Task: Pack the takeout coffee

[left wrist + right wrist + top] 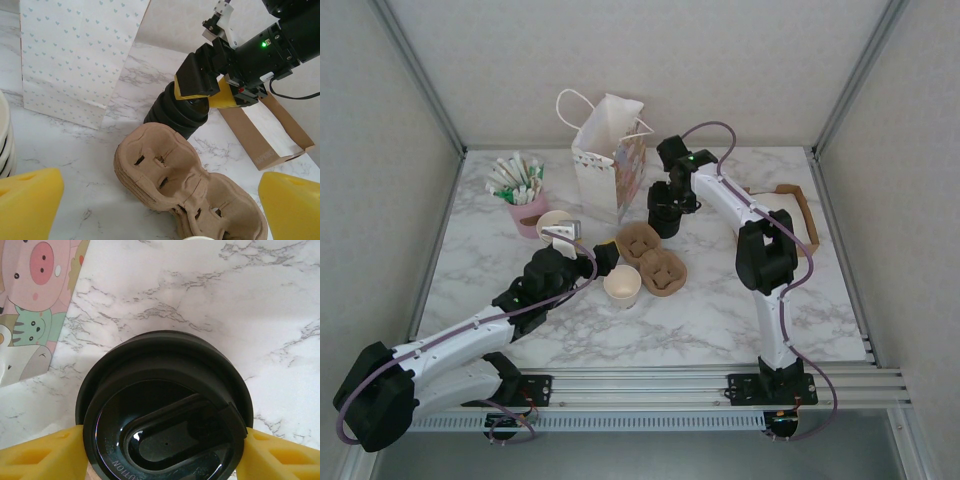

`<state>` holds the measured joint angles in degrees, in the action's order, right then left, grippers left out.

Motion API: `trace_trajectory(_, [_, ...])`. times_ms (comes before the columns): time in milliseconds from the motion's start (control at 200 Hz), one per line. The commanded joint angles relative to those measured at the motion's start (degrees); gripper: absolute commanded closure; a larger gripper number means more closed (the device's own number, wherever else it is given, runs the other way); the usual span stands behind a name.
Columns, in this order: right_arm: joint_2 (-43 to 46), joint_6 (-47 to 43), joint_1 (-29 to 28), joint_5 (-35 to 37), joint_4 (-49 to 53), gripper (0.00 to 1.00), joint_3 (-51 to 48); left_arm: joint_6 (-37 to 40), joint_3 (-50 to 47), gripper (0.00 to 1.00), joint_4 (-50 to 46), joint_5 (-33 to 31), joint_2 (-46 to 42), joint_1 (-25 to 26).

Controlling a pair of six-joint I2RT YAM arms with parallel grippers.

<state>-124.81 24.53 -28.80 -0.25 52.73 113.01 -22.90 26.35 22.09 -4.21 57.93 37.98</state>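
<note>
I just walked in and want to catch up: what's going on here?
The right gripper is part open around the top of a black lid stack beside the paper bag. The left gripper hangs open near the cardboard carriers, holding nothing. A lidless cup stands on the table by them.

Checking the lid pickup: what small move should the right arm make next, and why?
Probably close the gripper, then a short lift straight up. The right gripper has its pads at both sides of the top lid on the black stack, so closing them and a small rise should free that lid before it is carried toward the open cup.
</note>
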Motion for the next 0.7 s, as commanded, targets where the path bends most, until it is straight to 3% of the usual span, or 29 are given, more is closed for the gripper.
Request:
trace_trajectory(0, [2.73,0.18,-0.13,-0.89,0.53,0.3,-0.99,0.15,-0.41,0.0,2.04,0.55,-0.25,-0.57])
trace_trajectory(376, [9.82,-1.67,-0.27,-1.49,0.52,0.3,-4.23,0.13,-1.68,0.0,2.0,-0.51,-5.02,-0.45])
trace_trajectory(696, [19.24,-4.54,-3.63,-2.86,1.47,0.3,-9.48,0.57,-6.28,0.0,3.56,-6.86,-14.01,-0.45])
